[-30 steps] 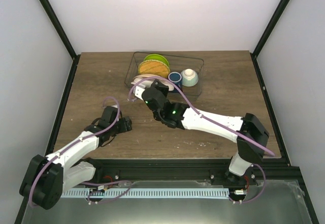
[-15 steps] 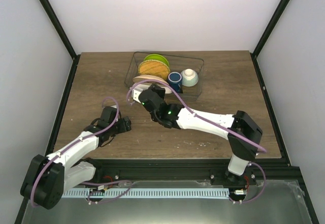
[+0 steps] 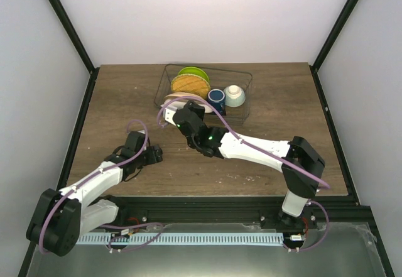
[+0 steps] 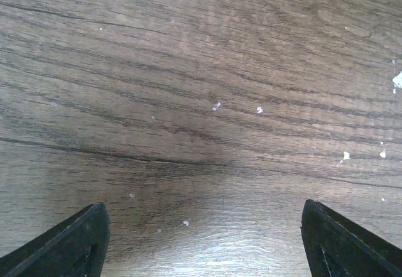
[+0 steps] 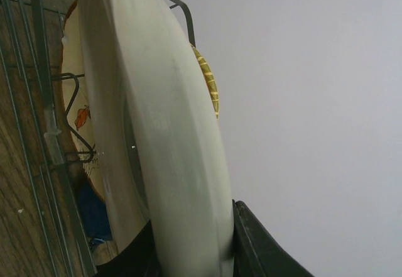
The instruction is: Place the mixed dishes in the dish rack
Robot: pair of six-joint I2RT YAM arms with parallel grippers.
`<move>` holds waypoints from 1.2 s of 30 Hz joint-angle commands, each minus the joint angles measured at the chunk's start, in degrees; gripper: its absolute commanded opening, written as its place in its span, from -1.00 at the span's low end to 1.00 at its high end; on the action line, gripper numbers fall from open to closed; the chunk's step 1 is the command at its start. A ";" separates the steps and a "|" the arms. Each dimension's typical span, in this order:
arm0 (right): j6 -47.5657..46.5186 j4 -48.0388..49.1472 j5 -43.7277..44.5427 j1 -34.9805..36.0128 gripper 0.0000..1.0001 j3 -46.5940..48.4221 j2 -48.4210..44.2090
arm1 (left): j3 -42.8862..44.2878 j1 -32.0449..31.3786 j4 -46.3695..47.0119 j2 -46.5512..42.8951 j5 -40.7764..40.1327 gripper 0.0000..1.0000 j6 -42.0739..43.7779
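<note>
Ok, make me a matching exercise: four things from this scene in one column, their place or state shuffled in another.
1 lime-green plate
2 dark blue mug
3 beige plate
4 left gripper

A open above the table
B clamped in the right gripper
C farthest back in the dish rack
D beside the pale mint bowl

Pairs: 1-C, 2-D, 3-B, 4-A

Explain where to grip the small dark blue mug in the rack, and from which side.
Pinch the small dark blue mug from above, fingers outside. It seems to stand mouth down in the dish rack, with the tan plate and pale bowl close beside it, crowding its sides.
</note>
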 commanded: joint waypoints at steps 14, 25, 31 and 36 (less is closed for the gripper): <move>-3.90 11.85 0.23 -2.80 -0.99 1.47 1.41 | 0.35 0.53 1.88 1.77 0.86 0.70 1.16; -5.67 13.72 -0.49 -3.59 -0.99 1.35 3.33 | 0.48 0.68 3.14 3.68 1.61 0.70 1.23; -1.34 6.50 -3.15 -3.80 -0.99 3.70 4.62 | 0.65 0.70 3.28 3.66 2.04 0.70 1.12; 5.80 -5.49 -6.95 -4.64 -0.99 9.39 6.39 | 0.99 0.68 3.04 3.89 2.43 0.70 1.29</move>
